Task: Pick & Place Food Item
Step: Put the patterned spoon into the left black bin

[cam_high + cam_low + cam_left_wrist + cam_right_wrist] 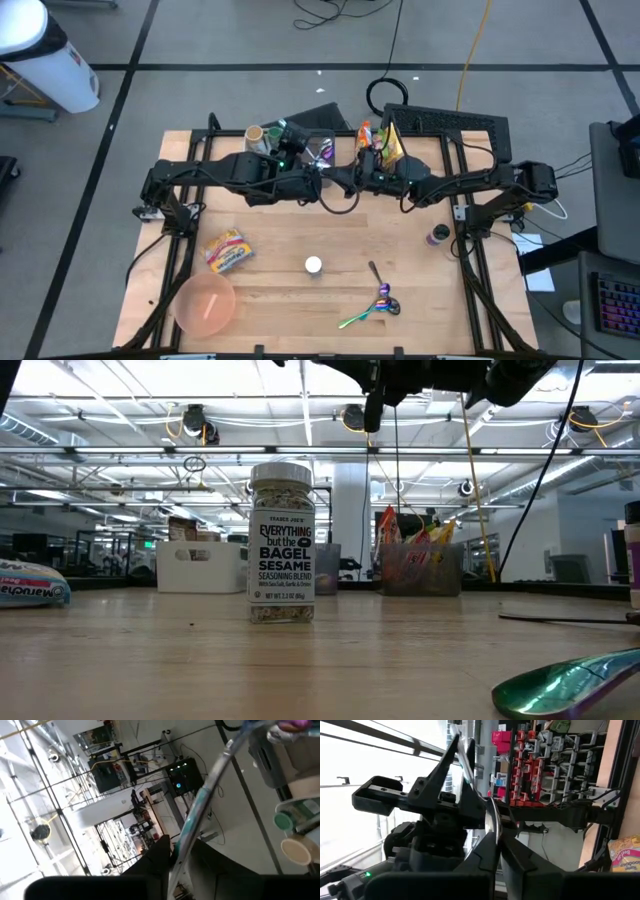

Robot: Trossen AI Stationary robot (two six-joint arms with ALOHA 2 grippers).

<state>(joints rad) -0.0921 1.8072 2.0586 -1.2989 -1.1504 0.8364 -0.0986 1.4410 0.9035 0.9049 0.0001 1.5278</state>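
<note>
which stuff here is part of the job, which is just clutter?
Job, as far as shown: utensil, right end effector gripping it, left end effector at it.
Lying about: snack pack, jar, bowl, spoons, small bottle.

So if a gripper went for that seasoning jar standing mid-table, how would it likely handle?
The seasoning jar stands upright, tall on a narrow base, so a high push would probably tip it. Its round body would likely roll once down. It looks rigid and full, so probably a firm, fairly heavy grasp; the smooth label may be slippery.
</note>
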